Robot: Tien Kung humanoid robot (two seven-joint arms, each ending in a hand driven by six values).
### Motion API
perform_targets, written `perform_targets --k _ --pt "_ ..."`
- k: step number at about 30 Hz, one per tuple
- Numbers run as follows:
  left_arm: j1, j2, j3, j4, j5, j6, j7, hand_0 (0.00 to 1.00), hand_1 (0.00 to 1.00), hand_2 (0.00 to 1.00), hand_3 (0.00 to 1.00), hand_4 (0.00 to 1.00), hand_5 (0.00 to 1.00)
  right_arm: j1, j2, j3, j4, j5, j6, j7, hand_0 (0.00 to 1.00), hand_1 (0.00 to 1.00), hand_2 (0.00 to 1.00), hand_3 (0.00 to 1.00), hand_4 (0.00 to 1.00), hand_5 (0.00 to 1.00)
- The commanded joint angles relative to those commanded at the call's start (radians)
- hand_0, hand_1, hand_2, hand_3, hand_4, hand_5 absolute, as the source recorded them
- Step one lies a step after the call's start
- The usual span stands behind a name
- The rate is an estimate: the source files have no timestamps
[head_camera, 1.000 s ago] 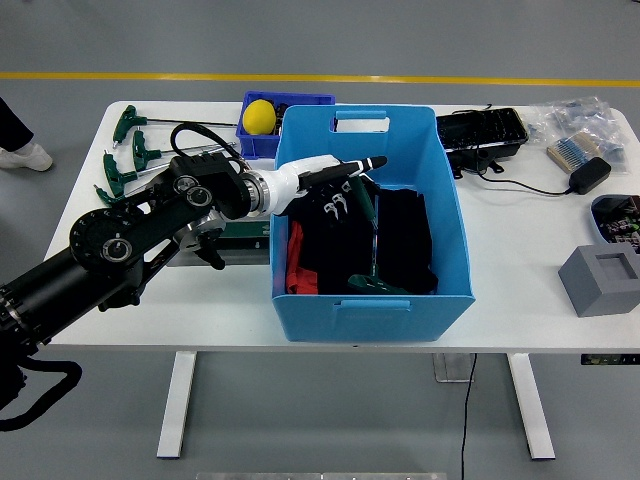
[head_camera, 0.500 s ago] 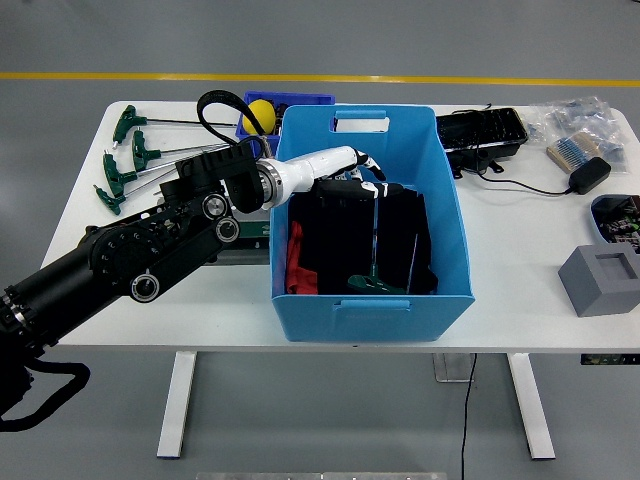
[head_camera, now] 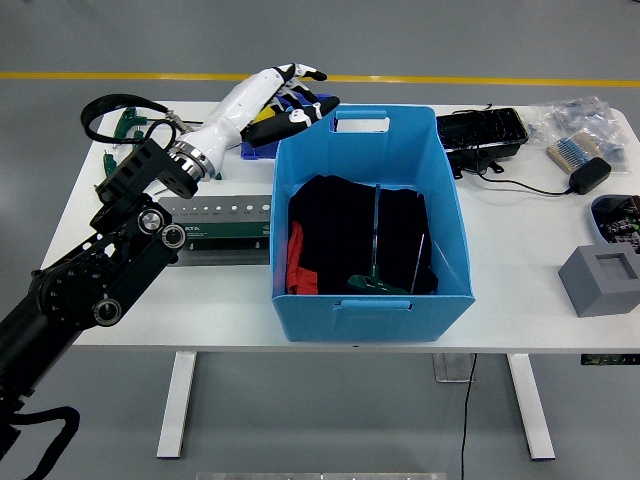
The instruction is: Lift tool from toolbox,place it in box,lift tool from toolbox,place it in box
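My left hand (head_camera: 292, 97) hangs in the air above the far left corner of the big blue box (head_camera: 455, 215), fingers spread and holding nothing. Inside the box, on black cloth, lies a green T-handle tool (head_camera: 377, 284) with its thin shaft pointing away from me. A second thin shaft (head_camera: 421, 258) lies beside it. The long green toolbox (head_camera: 225, 228) sits on the table just left of the box, under my left forearm. More green T-handle tools (head_camera: 112, 165) lie at the far left, partly hidden by the arm. The right arm is out of sight.
A small blue bin (head_camera: 258, 150) stands behind the box under my hand. At the back right are a black tray (head_camera: 480, 130), a cable with a black adapter (head_camera: 592, 175), plastic bags (head_camera: 585, 112) and a brush (head_camera: 568, 152). A grey block (head_camera: 600, 280) sits at the right edge.
My left hand let go of the green T-handle tool inside the box, then rose out and swung back and left, fingers spreading. The tool now lies in the box.
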Motion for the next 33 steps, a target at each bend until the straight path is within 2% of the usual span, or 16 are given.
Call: perform_targets --k 3,5,6,8,11,12,14,16,18,20,27,29,30,33 --pt "0.104 -0.014 -0.12 0.008 -0.127 0.026 -0.005 0.658 0.732 0.799 0.777 0.828 0.869 -0.003 0.002 0.007 -0.001 -0.009 -0.001 0.0 0.641 0.625 0.701 0.568 0.805 0.672" --pt "0.16 -0.021 -0.18 0.013 -0.205 0.035 0.015 0.658 0.732 0.799 0.777 0.828 0.869 -0.004 0.003 0.011 -0.001 -0.016 -0.001 0.0 0.641 0.625 0.701 0.568 0.805 0.672" --pt "0.198 -0.028 -0.22 0.017 -0.251 0.044 0.032 0.607 0.664 0.745 0.741 0.832 0.856 -0.004 0.004 0.013 -0.001 -0.02 -0.001 -0.001 0.64 0.625 0.702 0.567 0.803 0.673" --pt "0.272 -0.039 -0.296 0.024 -0.342 0.059 0.048 0.607 0.664 0.745 0.741 0.832 0.856 -0.005 0.005 0.014 -0.001 -0.023 0.0 0.0 0.64 0.625 0.702 0.567 0.803 0.673" --pt "0.36 -0.043 -0.373 0.028 -0.459 0.042 0.05 0.607 0.664 0.745 0.741 0.832 0.856 -0.007 0.008 0.02 -0.002 -0.029 -0.001 -0.001 0.64 0.625 0.702 0.567 0.803 0.673" --pt "0.389 -0.043 -0.393 0.028 -0.504 0.034 0.044 0.559 0.614 0.7 0.712 0.834 0.862 -0.008 0.009 0.022 -0.002 -0.029 -0.002 -0.001 0.639 0.626 0.702 0.566 0.803 0.673" --pt "0.445 -0.049 -0.436 0.023 -0.589 0.006 0.018 0.559 0.614 0.7 0.712 0.834 0.862 -0.01 0.011 0.028 -0.002 -0.034 -0.002 -0.003 0.639 0.626 0.702 0.566 0.803 0.673" --pt "0.478 -0.055 -0.463 0.018 -0.673 -0.02 -0.002 0.559 0.614 0.7 0.712 0.834 0.862 -0.012 0.013 0.036 -0.002 -0.045 -0.002 -0.005 0.639 0.626 0.702 0.566 0.803 0.673" --pt "0.496 -0.059 -0.487 0.018 -0.748 -0.057 -0.026 0.568 0.619 0.701 0.709 0.836 0.867 -0.014 0.015 0.039 -0.002 -0.055 -0.001 -0.008 0.639 0.625 0.702 0.566 0.802 0.673" --pt "0.5 -0.059 -0.498 0.018 -0.752 -0.084 -0.039 0.568 0.619 0.701 0.709 0.836 0.867 -0.015 0.016 0.036 -0.002 -0.056 0.001 -0.009 0.639 0.625 0.702 0.566 0.802 0.673" --pt "0.479 -0.053 -0.524 -0.017 -0.679 -0.159 -0.033 0.582 0.621 0.711 0.714 0.835 0.874 -0.009 0.016 0.025 -0.002 -0.038 0.002 -0.006 0.639 0.625 0.703 0.566 0.802 0.672" --pt "0.47 -0.051 -0.536 -0.036 -0.632 -0.188 -0.031 0.582 0.621 0.711 0.714 0.835 0.874 -0.007 0.016 0.024 -0.002 -0.033 0.001 -0.005 0.639 0.625 0.703 0.566 0.802 0.672" --pt "0.466 -0.05 -0.54 -0.045 -0.607 -0.202 -0.033 0.625 0.664 0.745 0.728 0.837 0.878 -0.005 0.015 0.022 -0.002 -0.03 0.001 -0.004 0.638 0.626 0.702 0.565 0.8 0.67" --pt "0.454 -0.046 -0.546 -0.065 -0.532 -0.246 -0.045 0.625 0.664 0.745 0.728 0.837 0.878 -0.002 0.014 0.02 -0.002 -0.027 0.002 -0.003 0.638 0.626 0.702 0.565 0.8 0.67"
